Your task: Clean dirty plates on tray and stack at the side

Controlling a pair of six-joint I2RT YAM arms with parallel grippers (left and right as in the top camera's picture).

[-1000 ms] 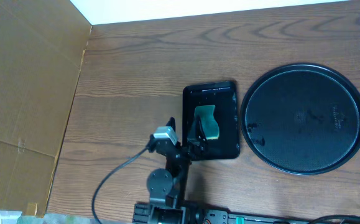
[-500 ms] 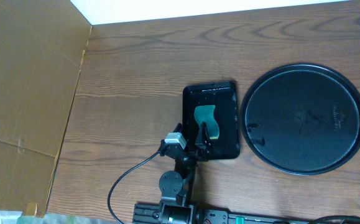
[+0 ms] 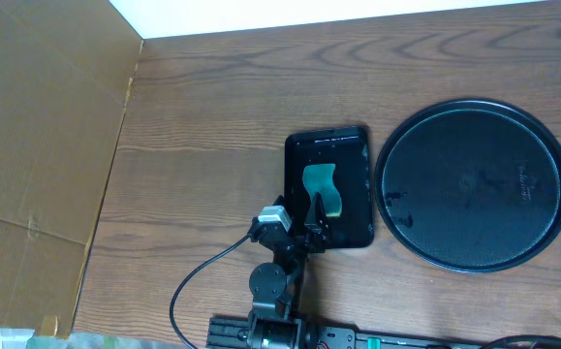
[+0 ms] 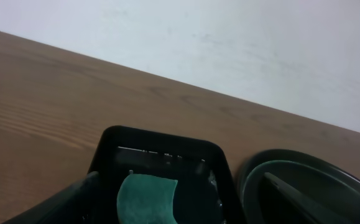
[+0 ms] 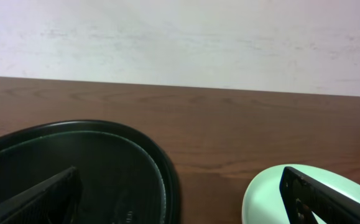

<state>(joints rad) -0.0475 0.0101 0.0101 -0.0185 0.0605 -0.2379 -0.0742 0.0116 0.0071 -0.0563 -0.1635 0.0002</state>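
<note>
Round tray (image 3: 469, 145) shows no plates, a mint plate (image 5: 310, 193) sits on the desk (image 5: 229, 124) just right of it; left gripper (image 4: 180, 180) over the sponge tray (image 3: 353, 145) and right gripper (image 5: 180, 173) both spread; risk: the right one's low finger clips the plate's rim and shoves it askew.

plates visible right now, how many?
1. A pale mint plate sits on the table beside the round tray, not on it, at the right wrist view's lower right corner. Overhead shows none; others may lie outside the frame.
</note>
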